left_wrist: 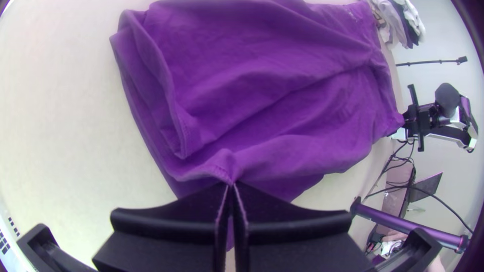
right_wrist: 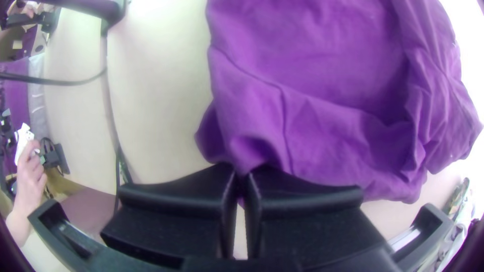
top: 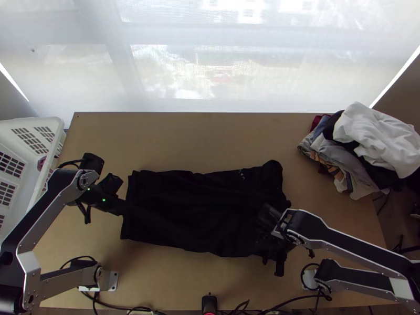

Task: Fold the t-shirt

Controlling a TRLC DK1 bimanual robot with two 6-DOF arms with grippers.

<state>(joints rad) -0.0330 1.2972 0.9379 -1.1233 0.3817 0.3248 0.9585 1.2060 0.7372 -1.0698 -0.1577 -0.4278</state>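
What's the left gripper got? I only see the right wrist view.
Observer: The left gripper has its fingertips together on the t-shirt, pinching a stitched edge of it.

Operator: Copy. Do the layers line up at that end?

Observer: Not quite. In the left wrist view the upper layer's edge sits in from the lower layer's edge, so a strip of the lower layer is left exposed.
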